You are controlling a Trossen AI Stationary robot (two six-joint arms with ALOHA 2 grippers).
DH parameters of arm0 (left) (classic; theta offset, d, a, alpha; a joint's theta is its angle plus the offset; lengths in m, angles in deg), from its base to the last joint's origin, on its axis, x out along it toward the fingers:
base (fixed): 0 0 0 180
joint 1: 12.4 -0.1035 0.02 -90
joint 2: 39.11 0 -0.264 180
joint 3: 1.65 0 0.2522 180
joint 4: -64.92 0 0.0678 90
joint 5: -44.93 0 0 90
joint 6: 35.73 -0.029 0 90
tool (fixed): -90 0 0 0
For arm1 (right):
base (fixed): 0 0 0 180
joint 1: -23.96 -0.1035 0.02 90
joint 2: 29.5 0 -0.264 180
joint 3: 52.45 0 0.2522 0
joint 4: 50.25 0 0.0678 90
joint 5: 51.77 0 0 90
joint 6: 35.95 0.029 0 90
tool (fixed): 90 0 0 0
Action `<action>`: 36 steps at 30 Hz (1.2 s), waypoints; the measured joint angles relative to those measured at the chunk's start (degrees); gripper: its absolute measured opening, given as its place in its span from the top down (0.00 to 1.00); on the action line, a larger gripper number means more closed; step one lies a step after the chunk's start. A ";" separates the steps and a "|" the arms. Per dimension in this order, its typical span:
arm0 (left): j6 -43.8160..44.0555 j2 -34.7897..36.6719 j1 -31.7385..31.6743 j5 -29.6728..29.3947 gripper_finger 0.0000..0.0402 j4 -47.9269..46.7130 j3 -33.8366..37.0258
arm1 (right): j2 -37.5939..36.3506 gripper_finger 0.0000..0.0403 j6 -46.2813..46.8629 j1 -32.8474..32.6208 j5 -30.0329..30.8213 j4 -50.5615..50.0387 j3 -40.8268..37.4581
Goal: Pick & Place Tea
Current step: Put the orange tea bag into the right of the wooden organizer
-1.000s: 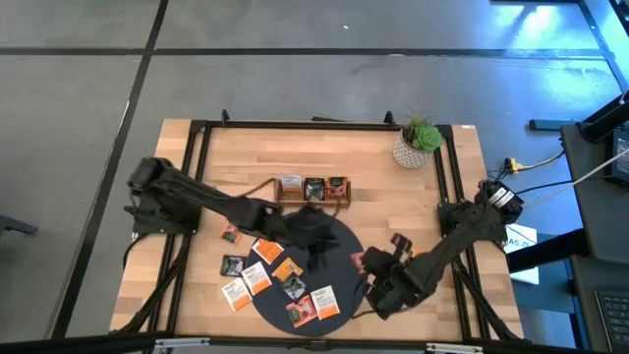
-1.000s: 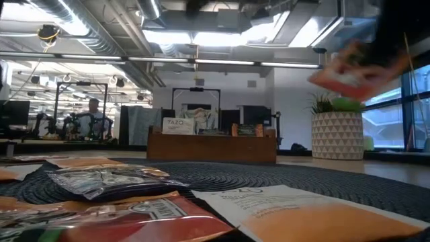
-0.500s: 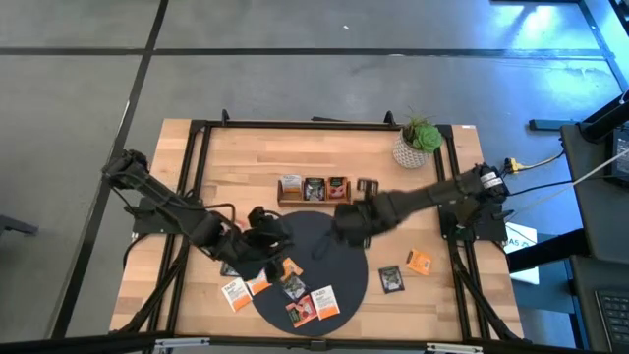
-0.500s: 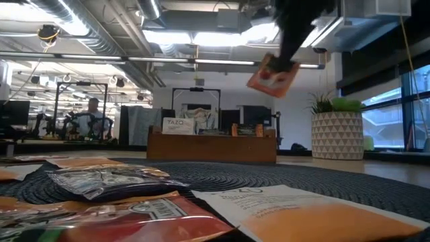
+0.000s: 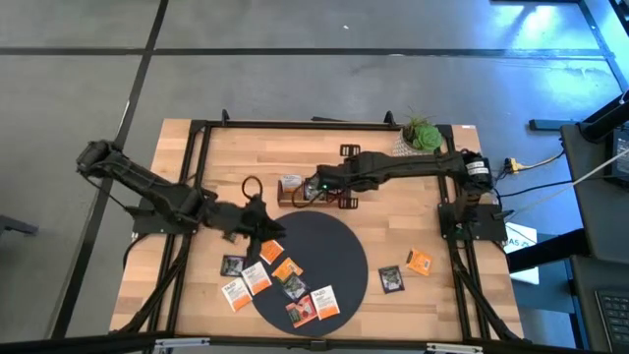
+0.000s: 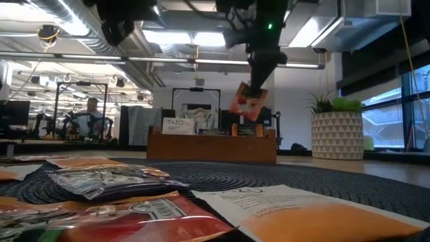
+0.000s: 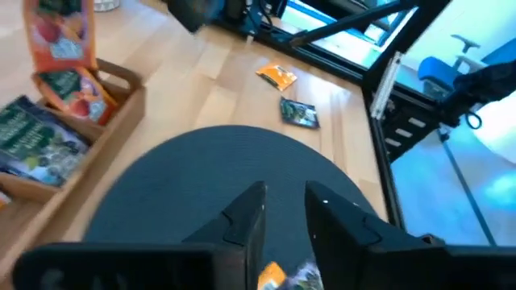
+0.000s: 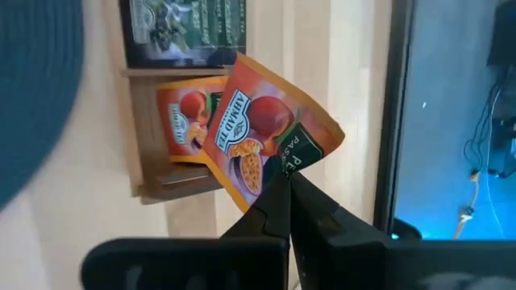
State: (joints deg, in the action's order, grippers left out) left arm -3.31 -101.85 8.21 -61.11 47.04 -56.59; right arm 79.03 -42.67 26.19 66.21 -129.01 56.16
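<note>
My right gripper (image 5: 314, 187) reaches over the brown wooden tray (image 5: 346, 197) at the far middle of the table, shut on an orange-red tea sachet (image 8: 258, 133). In the low view that sachet (image 6: 247, 101) hangs in the air above the tray (image 6: 211, 148). The tray's compartments hold dark sachets (image 8: 189, 28) and an orange one (image 8: 179, 121). My left gripper (image 5: 260, 221) hovers open at the left edge of the dark round mat (image 5: 329, 251), its fingers (image 7: 242, 217) empty. Several more sachets (image 5: 285, 285) lie flat on the mat's near-left part and on the wood beside it. My right gripper pinches the orange-red sachet between its two fingers at one corner (image 8: 278, 179). The fingers come from above, pointing down. The sachet hangs tilted below the fingers, lifted clear over the tray.
A potted plant (image 5: 418, 143) stands at the far right corner. An orange sachet (image 5: 420, 261) and a dark one (image 5: 390, 278) lie on bare wood right of the mat. Black frame rails run along the table's left and right sides.
My right gripper has carried the orange-red sachet from the mat's near right side toward the far edge and leftward, ending over the tray; the sachet has stayed lifted throughout. My left gripper has drawn back from the mat's middle toward the table's left.
</note>
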 joint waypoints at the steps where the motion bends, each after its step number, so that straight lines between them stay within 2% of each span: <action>1: -0.43 0.62 -1.22 1.12 0.79 0.17 0.74 | 0.68 0.99 -1.40 0.39 -0.04 0.09 0.00; 10: -4.73 1.24 -9.65 9.83 0.79 0.05 2.79 | 6.59 0.99 -10.83 1.01 1.39 -0.57 -0.02; 14: -6.92 1.25 -11.59 10.10 0.79 0.11 2.79 | 7.06 0.98 -14.70 0.91 4.70 -0.42 -0.02; 18: -8.25 1.24 -12.94 10.19 0.79 0.11 2.79 | 7.06 0.98 -15.85 0.93 4.87 0.04 -0.02; 24: -9.67 1.24 -14.21 10.18 0.79 0.11 2.79 | 7.08 0.98 -16.28 0.93 -0.10 0.07 -0.02; 28: -9.67 1.24 -14.43 10.17 0.80 0.09 2.79 | 7.08 0.97 -17.12 0.91 -1.05 0.01 -0.02; 33: -9.67 1.24 -14.41 10.19 0.79 0.09 2.79 | 7.08 0.91 -19.10 0.93 -2.90 0.05 -0.02; 36: -9.67 1.24 -14.41 10.17 0.79 0.09 2.79 | 7.08 0.84 -18.22 0.90 -0.69 0.06 -0.02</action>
State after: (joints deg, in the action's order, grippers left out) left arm -12.98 -100.61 -6.20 -50.94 47.13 -53.80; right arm 86.11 -60.89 27.09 65.52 -128.95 56.14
